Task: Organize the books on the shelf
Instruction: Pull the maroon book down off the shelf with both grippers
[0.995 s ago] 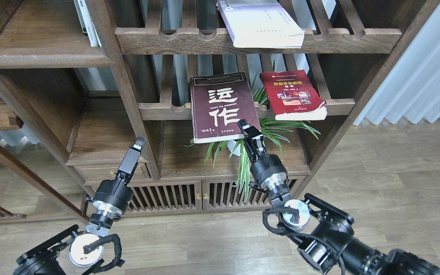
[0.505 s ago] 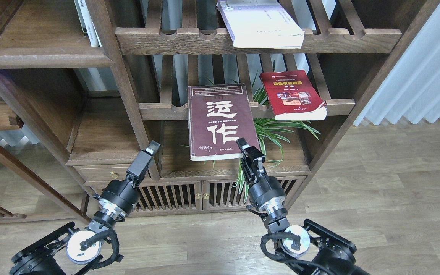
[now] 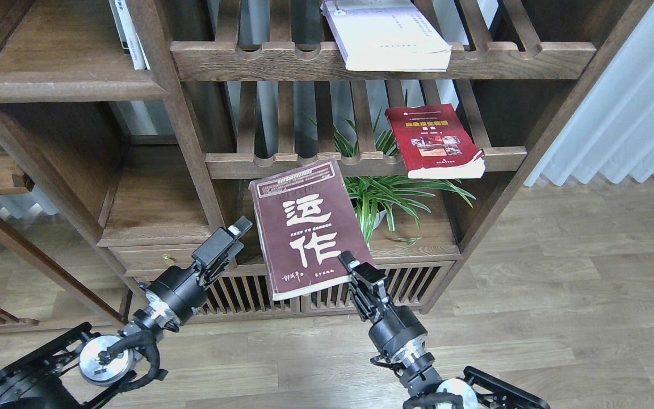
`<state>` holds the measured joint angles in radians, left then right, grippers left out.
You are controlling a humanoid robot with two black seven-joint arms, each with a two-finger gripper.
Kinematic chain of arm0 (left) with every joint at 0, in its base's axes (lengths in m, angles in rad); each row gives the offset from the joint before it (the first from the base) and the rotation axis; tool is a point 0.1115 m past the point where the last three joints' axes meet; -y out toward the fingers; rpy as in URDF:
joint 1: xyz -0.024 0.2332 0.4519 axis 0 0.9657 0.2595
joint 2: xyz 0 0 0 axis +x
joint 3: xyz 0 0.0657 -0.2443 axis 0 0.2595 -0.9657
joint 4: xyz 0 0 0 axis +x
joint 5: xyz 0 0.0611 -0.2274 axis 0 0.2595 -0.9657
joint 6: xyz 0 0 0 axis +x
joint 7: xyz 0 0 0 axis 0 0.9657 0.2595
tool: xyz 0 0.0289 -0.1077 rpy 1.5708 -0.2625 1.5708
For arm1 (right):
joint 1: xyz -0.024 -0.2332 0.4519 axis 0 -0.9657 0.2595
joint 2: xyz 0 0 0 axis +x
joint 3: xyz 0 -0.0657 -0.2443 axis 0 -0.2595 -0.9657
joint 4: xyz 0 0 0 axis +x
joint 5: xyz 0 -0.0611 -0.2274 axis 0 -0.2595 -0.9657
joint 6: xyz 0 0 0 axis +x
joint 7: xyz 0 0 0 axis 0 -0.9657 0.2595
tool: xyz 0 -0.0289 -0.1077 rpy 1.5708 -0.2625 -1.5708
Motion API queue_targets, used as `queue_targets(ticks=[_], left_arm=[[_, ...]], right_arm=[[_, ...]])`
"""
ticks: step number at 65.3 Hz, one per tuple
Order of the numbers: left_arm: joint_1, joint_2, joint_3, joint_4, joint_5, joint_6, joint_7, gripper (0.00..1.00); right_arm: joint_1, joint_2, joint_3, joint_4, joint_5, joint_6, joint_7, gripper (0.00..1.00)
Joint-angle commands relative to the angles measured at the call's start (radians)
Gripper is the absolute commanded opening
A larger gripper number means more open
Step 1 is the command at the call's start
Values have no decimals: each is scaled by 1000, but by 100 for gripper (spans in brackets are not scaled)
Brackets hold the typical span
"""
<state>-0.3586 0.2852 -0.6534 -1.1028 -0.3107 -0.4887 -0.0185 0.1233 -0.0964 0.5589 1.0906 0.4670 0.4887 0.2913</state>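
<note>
Gripping the dark maroon paperback with big white characters (image 3: 306, 227) by its corner in my right hand (image 3: 355, 271), I'd support it with the empty left hand (image 3: 235, 234), whose fingers I can't tell apart.

Right fingers (image 3: 355, 271) clamp maroon book (image 3: 304, 227) corner, off rack.
</note>
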Motion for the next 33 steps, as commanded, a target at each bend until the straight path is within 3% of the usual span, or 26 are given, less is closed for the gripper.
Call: queue_targets(ticks=[1, 19, 33], left_arm=[[7, 11, 14, -11, -5, 0, 3, 95], [98, 26, 101, -20, -27, 0, 0, 95], [93, 38, 95, -42, -85, 0, -1, 95]], right_arm=[[-1, 3, -8, 3, -1, 0, 0, 4], [-2, 3, 1, 51, 1, 0, 6, 4], [-2, -2, -11, 66, 1, 0, 5, 4]])
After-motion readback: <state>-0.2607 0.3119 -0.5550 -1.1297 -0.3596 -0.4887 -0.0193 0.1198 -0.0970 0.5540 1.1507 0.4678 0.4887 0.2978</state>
